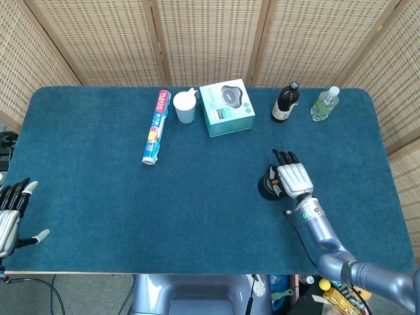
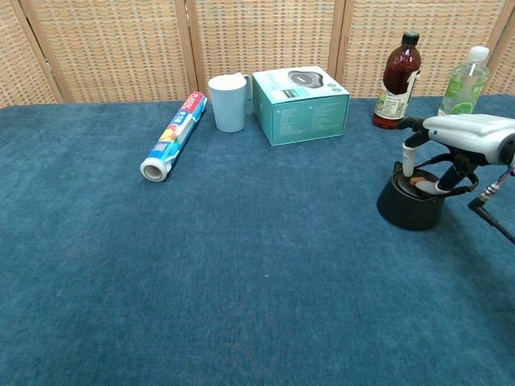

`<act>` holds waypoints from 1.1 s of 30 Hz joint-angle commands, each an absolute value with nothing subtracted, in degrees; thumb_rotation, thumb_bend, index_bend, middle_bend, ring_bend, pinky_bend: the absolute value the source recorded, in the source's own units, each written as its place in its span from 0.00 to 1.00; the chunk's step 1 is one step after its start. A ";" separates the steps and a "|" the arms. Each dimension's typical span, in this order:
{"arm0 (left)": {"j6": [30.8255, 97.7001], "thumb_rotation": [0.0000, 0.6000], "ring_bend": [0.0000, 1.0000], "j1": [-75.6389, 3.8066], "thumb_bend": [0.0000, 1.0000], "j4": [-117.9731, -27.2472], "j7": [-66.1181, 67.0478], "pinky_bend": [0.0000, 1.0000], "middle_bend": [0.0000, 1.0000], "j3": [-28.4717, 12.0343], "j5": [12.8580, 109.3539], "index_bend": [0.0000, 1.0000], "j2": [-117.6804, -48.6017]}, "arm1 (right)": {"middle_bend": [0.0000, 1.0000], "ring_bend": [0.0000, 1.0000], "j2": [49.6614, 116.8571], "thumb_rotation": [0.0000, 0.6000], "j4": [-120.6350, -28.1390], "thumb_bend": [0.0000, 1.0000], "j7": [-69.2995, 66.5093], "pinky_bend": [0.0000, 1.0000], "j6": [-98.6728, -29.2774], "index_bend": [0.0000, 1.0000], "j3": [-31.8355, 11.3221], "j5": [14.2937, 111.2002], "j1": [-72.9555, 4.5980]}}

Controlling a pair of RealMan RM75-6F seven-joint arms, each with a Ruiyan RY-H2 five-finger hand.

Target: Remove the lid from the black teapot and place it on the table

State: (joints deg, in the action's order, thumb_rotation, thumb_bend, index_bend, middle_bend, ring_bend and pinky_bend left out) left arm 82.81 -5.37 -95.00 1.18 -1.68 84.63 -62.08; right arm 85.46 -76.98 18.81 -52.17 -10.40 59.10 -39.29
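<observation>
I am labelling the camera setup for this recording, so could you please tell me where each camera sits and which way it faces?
Head view: high above the near table edge, looking steeply down on the table; shows the left hand at the lower left and the right hand over the teapot.
Chest view: low at the near edge, looking across towards the wicker screen; of the robot, shows only the right hand.
Both share the right hand, teapot, teal box, cup, roll and two bottles.

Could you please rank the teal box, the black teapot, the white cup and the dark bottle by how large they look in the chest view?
1. Teal box, clearly largest.
2. Black teapot, though it sits nearer the camera and the right hand covers its top.
3. Dark bottle and white cup look about equal; I would not rank them.
</observation>
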 commanded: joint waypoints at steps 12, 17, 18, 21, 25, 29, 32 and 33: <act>82.83 1.00 0.00 -5.36 0.13 -95.09 1.13 0.00 0.00 -1.60 84.71 0.00 -62.06 | 0.00 0.00 86.25 1.00 -75.66 0.55 18.71 0.00 -51.98 0.54 -10.09 58.97 -39.43; 82.84 1.00 0.00 -5.36 0.13 -95.08 0.94 0.00 0.00 -1.61 84.70 0.00 -61.99 | 0.00 0.00 86.51 1.00 -75.31 0.57 19.35 0.00 -51.97 0.57 -9.97 58.71 -39.56; 82.84 1.00 0.00 -5.36 0.13 -95.08 0.91 0.00 0.00 -1.61 84.71 0.00 -61.98 | 0.00 0.00 86.57 1.00 -75.26 0.57 19.46 0.00 -51.99 0.58 -9.99 58.61 -39.58; 82.81 1.00 0.00 -5.37 0.13 -95.07 0.79 0.00 0.00 -1.62 84.66 0.00 -61.94 | 0.00 0.00 86.72 1.00 -75.33 0.59 19.68 0.00 -52.27 0.60 -10.13 58.37 -39.59; 82.83 1.00 0.00 -5.36 0.13 -95.11 0.64 0.00 0.00 -1.60 84.71 0.00 -61.88 | 0.00 0.00 86.58 1.00 -75.73 0.60 19.59 0.00 -52.63 0.62 -10.22 58.62 -39.54; 82.89 1.00 0.00 -5.34 0.13 -95.12 0.46 0.00 0.00 -1.62 84.72 0.00 -61.80 | 0.00 0.00 86.07 1.00 -76.58 0.60 19.52 0.00 -53.44 0.62 -10.48 59.21 -39.48; 82.98 1.00 0.00 -5.29 0.13 -95.11 0.23 0.00 0.00 -1.60 84.82 0.00 -61.72 | 0.00 0.00 84.42 1.00 -79.47 0.60 19.50 0.00 -55.13 0.62 -10.96 60.74 -39.31; 82.97 1.00 0.00 -5.31 0.13 -95.12 0.14 0.00 0.00 -1.59 84.86 0.00 -61.69 | 0.00 0.00 83.38 1.00 -81.68 0.60 19.53 0.00 -56.33 0.62 -11.21 61.97 -39.19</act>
State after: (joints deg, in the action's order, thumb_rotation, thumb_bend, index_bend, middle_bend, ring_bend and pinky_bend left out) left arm 82.97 -5.30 -95.11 0.16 -1.59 84.84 -61.71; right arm 84.97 -78.77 19.51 -54.60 -10.76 60.25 -39.39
